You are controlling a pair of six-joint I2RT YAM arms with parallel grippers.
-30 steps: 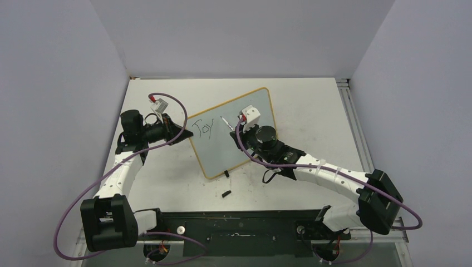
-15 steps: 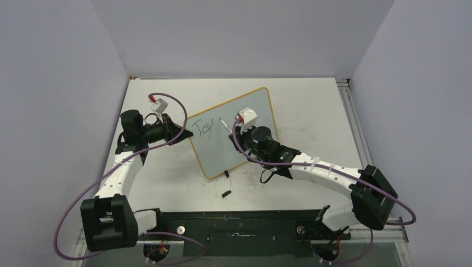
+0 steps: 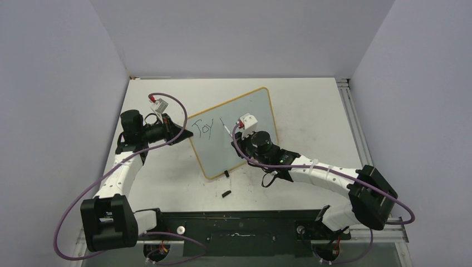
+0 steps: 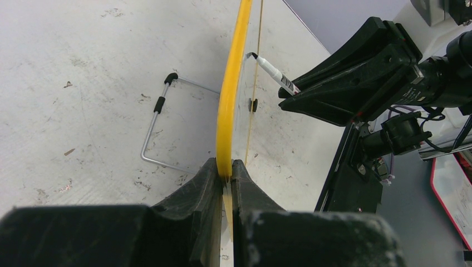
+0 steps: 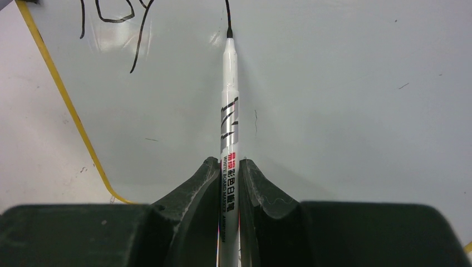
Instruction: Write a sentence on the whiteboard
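Note:
The whiteboard [image 3: 245,125] stands tilted on the table, its yellow frame [image 4: 231,94] seen edge-on in the left wrist view. My left gripper [image 3: 181,129] [image 4: 224,167] is shut on the board's left edge. My right gripper [image 3: 236,133] [image 5: 229,167] is shut on a white marker [image 5: 229,111] [image 4: 273,72]. The marker's black tip touches the board at the lower end of a short vertical stroke [image 5: 227,14]. That stroke lies just right of the sentence's written word "Joy" [image 3: 203,128] [image 5: 111,16].
A black marker cap [image 3: 226,194] lies on the table in front of the board, near the board's black clip foot [image 3: 226,174]. A bent wire stand [image 4: 158,111] lies behind the board. A metal rail [image 3: 353,122] runs along the table's right edge.
My right gripper has drawn the marker down toward the near side, leaving a short vertical stroke right of "Joy". The left gripper and the board have not moved.

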